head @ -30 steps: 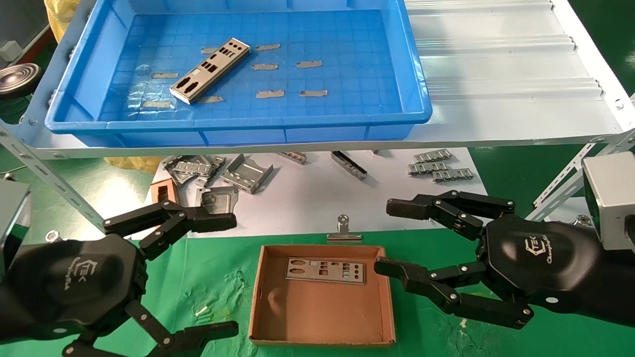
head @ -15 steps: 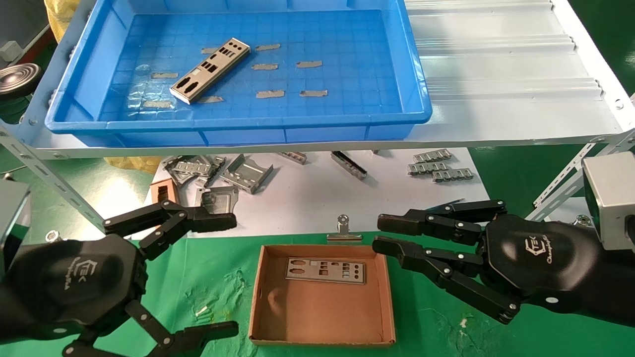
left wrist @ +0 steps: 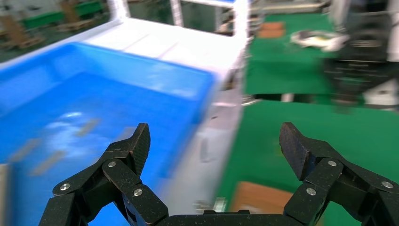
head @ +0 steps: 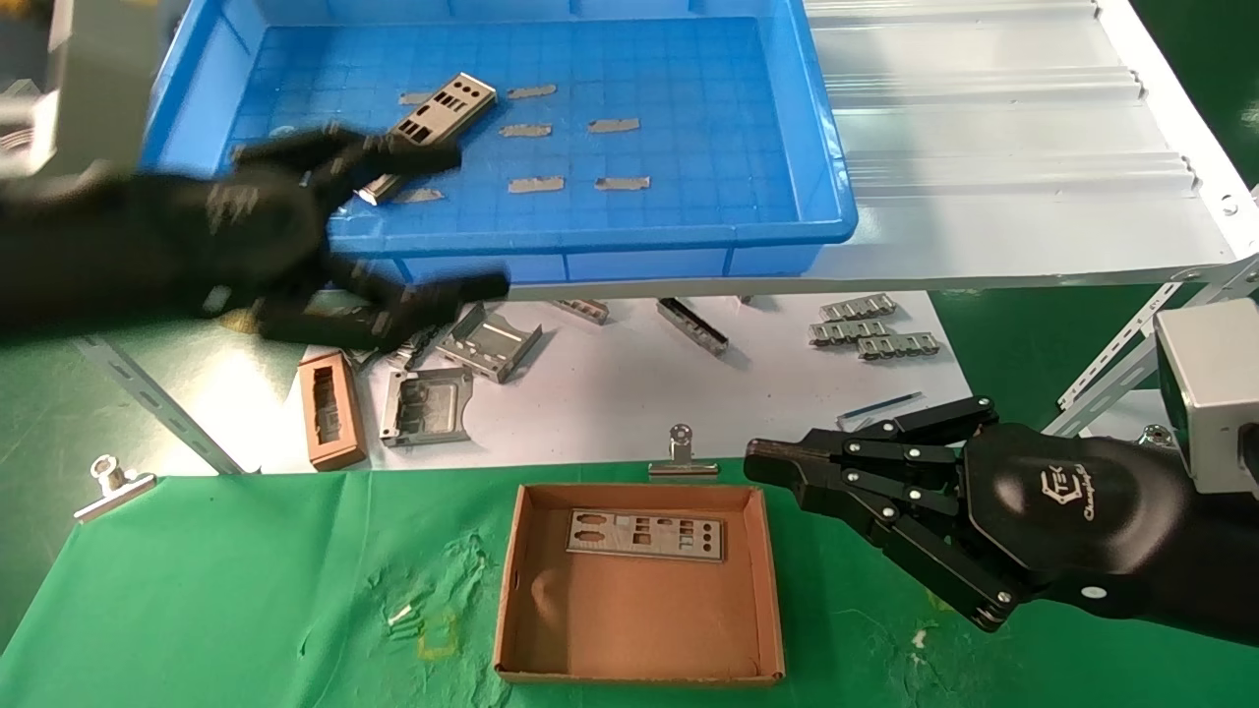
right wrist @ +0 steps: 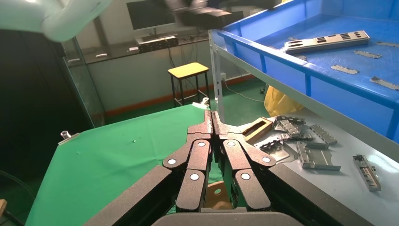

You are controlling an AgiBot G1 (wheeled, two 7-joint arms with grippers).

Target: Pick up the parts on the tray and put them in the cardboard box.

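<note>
A silver-grey punched plate (head: 433,118) lies in the blue tray (head: 826,197) on the raised shelf; it also shows in the right wrist view (right wrist: 329,41). A second plate (head: 644,536) lies flat in the brown cardboard box (head: 629,629) on the green cloth. My left gripper (head: 462,221) is open and empty, over the tray's near-left corner, its upper finger close to the plate's near end. In the left wrist view its fingertips (left wrist: 141,141) frame the tray's rim (left wrist: 197,89). My right gripper (head: 762,460) is shut and empty, just right of the box.
Bent brackets (head: 487,344) and ribbed strips (head: 870,334) lie on the white sheet under the shelf. A brown frame block (head: 329,408) sits at its left. Binder clips (head: 679,454) hold the cloth. Grey tape scraps (head: 536,185) dot the tray floor.
My left gripper has swung up from the near left of the cloth to the tray's near-left corner, still open. My right gripper has gone from wide open to shut beside the box.
</note>
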